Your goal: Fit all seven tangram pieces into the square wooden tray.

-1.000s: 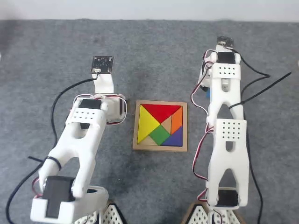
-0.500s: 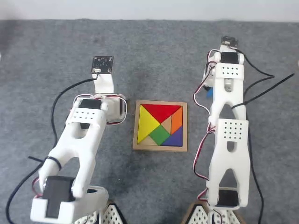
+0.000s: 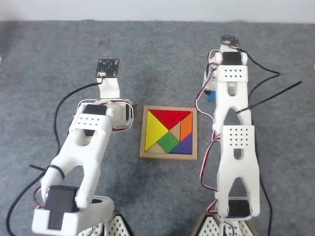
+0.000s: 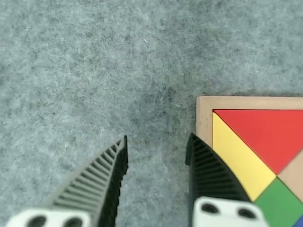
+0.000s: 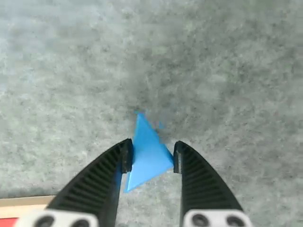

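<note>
High view: a square wooden tray [image 3: 168,157] lies on the grey felt mat [image 3: 162,59] between the two arms. It holds a red triangle [image 3: 170,118], a yellow triangle [image 3: 154,133], a green piece [image 3: 168,142], an orange piece [image 3: 186,129] and a violet piece [image 3: 185,146]. A small wood-coloured area [image 3: 174,132] sits at the centre; whether it is a piece or bare tray floor cannot be told.

The blue triangle [image 3: 211,96] lies outside the tray, on the mat near the tray's far right corner. The right arm [image 3: 234,123] is stretched forward along the tray's right side, with its wrist above this piece. The left arm [image 3: 88,147] is bent, with its wrist beside the tray's left edge.

Right wrist view: the right gripper [image 5: 151,150] grasps the blue triangle [image 5: 147,151], one jaw against each side of it.

Left wrist view: the left gripper [image 4: 157,142] is released, jaws about half open with only mat between them. One finger [image 4: 208,175] overlaps the tray's rim [image 4: 203,113] at a corner, next to the yellow triangle [image 4: 241,161] and red triangle [image 4: 265,127].
</note>
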`<state>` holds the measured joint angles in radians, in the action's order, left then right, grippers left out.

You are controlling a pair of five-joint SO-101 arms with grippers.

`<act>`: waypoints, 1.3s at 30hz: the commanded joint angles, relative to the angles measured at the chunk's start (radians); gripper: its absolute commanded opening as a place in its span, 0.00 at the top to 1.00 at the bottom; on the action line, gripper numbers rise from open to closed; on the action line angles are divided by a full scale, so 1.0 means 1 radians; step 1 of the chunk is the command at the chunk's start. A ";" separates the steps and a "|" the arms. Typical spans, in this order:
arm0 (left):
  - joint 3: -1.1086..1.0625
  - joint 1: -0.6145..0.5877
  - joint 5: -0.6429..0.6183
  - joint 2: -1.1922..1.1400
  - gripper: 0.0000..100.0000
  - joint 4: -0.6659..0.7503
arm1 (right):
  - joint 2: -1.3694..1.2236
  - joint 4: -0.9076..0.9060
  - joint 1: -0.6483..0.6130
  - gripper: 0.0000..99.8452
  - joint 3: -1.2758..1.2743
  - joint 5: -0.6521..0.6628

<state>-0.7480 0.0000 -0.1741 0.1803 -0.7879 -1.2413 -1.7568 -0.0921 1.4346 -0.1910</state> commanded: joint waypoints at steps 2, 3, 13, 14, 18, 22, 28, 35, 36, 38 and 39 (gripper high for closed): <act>0.022 -0.006 0.008 0.044 0.80 0.014 | 0.021 -0.044 -0.007 0.92 0.049 0.014; 0.022 -0.006 0.008 0.044 0.80 0.014 | 0.022 -0.045 -0.007 0.92 0.049 0.014; 0.062 -0.084 0.008 0.037 0.80 0.014 | 0.458 -0.039 -0.145 0.92 -0.474 0.054; 0.067 -0.092 0.008 0.037 0.80 0.014 | 0.509 -0.038 -0.159 0.92 -0.545 0.052; 0.090 -0.161 0.008 0.044 0.80 -0.011 | 0.644 -0.036 -0.214 0.92 -0.730 0.057; 0.180 -0.333 0.008 0.035 0.80 -0.152 | 0.679 -0.031 -0.283 0.92 -0.778 0.057; 0.142 -0.555 0.081 0.035 0.80 -0.210 | 0.679 -0.033 -0.404 0.92 -0.783 0.109; 0.021 -0.557 0.091 0.034 0.80 -0.023 | 0.677 -0.033 -0.509 0.92 -0.784 0.328; 0.012 -0.557 0.091 0.034 0.80 -0.012 | 0.677 -0.033 -0.518 0.92 -0.784 0.388; 0.005 -0.557 0.092 0.034 0.80 -0.008 | 0.676 -0.031 -0.529 0.92 -0.784 0.505; 0.005 -0.557 0.092 0.034 0.80 -0.008 | 0.670 -0.030 -0.536 0.92 -0.784 0.559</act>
<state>-0.7434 -0.5508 -0.0928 0.1803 -0.8216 -0.6383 -1.7568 -0.5938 0.6460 0.2064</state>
